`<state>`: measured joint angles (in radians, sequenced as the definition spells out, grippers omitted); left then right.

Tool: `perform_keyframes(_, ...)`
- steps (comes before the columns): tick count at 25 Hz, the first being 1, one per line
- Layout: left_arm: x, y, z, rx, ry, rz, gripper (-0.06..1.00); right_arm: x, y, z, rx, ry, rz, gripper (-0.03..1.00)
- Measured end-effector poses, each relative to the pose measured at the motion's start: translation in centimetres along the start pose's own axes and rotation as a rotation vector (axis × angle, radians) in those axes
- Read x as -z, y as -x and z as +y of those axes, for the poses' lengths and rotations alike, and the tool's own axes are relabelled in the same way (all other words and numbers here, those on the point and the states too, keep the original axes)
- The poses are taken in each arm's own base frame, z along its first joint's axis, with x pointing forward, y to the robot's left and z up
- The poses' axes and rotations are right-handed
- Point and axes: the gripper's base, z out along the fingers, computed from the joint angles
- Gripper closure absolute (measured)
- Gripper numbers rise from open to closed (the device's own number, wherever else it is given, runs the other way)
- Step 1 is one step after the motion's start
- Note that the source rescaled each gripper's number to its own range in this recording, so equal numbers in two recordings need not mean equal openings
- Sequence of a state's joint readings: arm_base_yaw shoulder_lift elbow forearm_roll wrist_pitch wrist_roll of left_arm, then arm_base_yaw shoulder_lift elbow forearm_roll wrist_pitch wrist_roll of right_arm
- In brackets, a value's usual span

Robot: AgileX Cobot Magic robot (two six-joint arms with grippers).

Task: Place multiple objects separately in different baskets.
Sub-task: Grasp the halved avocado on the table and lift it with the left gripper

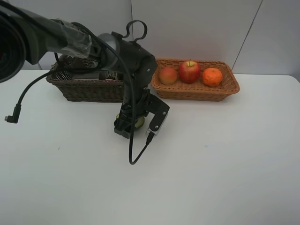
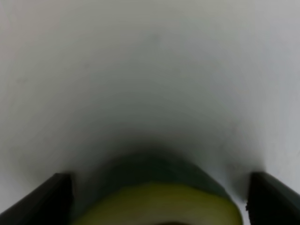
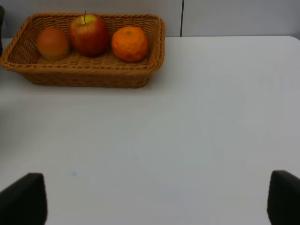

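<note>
My left gripper (image 1: 130, 126) is down at the table, in front of the dark brown basket (image 1: 84, 90), and stands open. A halved avocado (image 2: 159, 201) lies cut side up between its two fingers (image 2: 44, 201); only a yellow-green sliver of the avocado (image 1: 139, 123) shows from above. The light orange-tan basket (image 1: 229, 86) holds a peach-coloured fruit (image 1: 168, 75), a red apple (image 1: 189, 71) and an orange tangerine (image 1: 212, 77). My right gripper (image 3: 152, 197) hangs open over bare table, well short of that basket (image 3: 84, 75), and is outside the high view.
The left arm covers much of the dark basket; a dark bottle (image 1: 110, 74) with a bit of pink beside it shows inside. A loose black cable (image 1: 18, 105) hangs from the arm over the table's left side. A white wall stands behind the baskets.
</note>
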<state>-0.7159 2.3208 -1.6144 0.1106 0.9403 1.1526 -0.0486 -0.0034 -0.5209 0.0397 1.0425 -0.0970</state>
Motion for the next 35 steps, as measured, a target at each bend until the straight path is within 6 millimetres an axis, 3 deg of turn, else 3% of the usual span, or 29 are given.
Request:
perform_keyframes(5, 0.0, 0.0, 0.0, 0.003, -0.001, -0.003, 0.17, 0.0, 0.0, 0.0, 0.0, 0.0, 0.0, -0.03)
perform_keyframes(28, 0.3, -0.2, -0.1, 0.008, -0.018, 0.001, 0.17, 0.0, 0.0, 0.0, 0.0, 0.0, 0.0, -0.03)
perform_keyframes(35, 2.8, -0.2, 0.7, 0.025, -0.052, 0.019, 0.17, 0.0, 0.0, 0.0, 0.0, 0.0, 0.0, -0.03)
